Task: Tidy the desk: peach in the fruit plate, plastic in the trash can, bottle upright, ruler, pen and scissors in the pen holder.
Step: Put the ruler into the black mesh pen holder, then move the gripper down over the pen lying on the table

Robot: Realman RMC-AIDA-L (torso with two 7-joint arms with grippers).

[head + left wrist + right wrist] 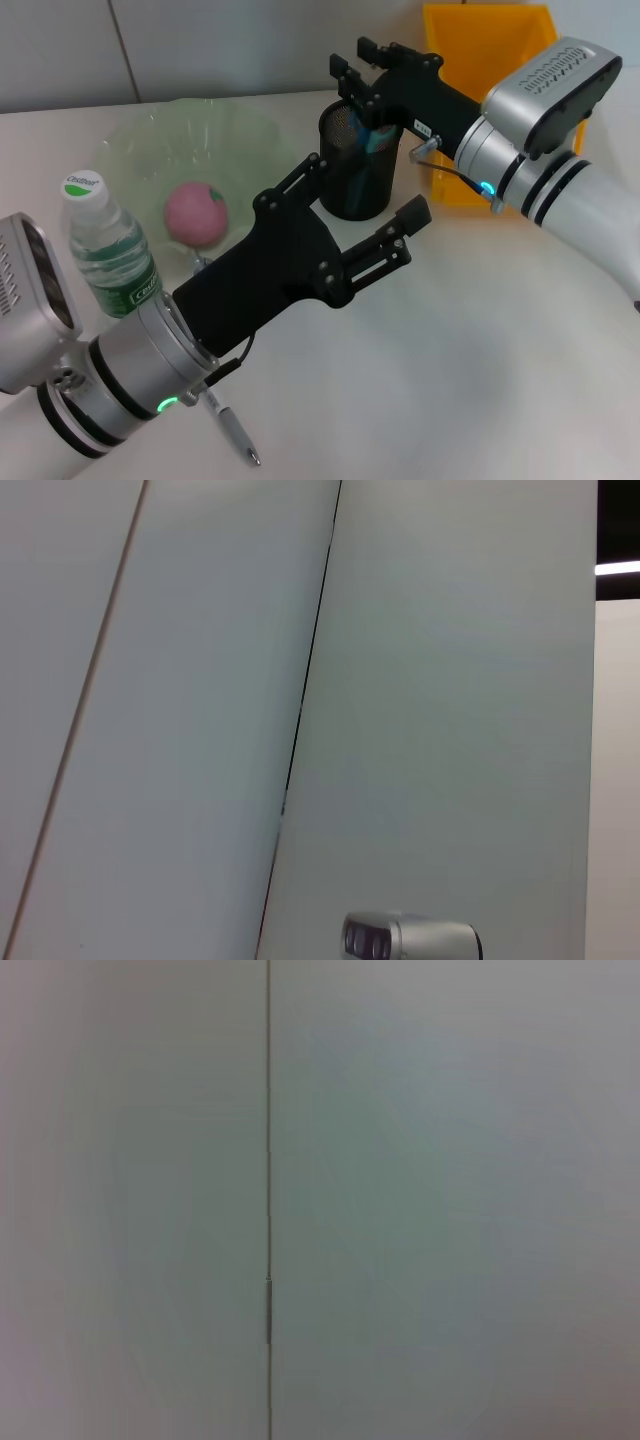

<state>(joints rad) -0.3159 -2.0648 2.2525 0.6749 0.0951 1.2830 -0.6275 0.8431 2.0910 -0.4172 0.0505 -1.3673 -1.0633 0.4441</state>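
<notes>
Pale green glass — the translucent fruit plate (pixel 150 140) in the upper left of the head view — is already holding the pink peach (pixel 196 212), so that part of the tidying looks done. Just below and left of it, the clear plastic water bottle with the white cap (pixel 107 245) is standing upright at the left edge of the frame; that step also looks finished.

The black mesh pen holder (pixel 358 165) is sitting at top centre, with something teal showing inside it, though what it is cannot be made out. The right gripper (pixel 350 72) is hovering just over the holder's rim, reaching in from the upper right; its short black fingers (pixel 366 48) are standing a narrow way apart and seem to be holding nothing, which suggests an item is being released or has just gone in. Behind its arm, the yellow plastic bin (pixel 490 45) in the upper right is presumably serving as the trash can; its contents are hidden.

The left gripper (pixel 365 210) is stretching across the middle of the frame from the lower left, its fingers spread wide and empty, raised above the white desk (pixel 480 380). A slim white-and-black pen (pixel 232 432) is lying on the desk at the bottom of the frame, partly under the left arm — clearly one thing left to put away. No ruler, scissors or plastic scrap is showing on the desk. Both wrist views are showing mostly bare wall panels.
</notes>
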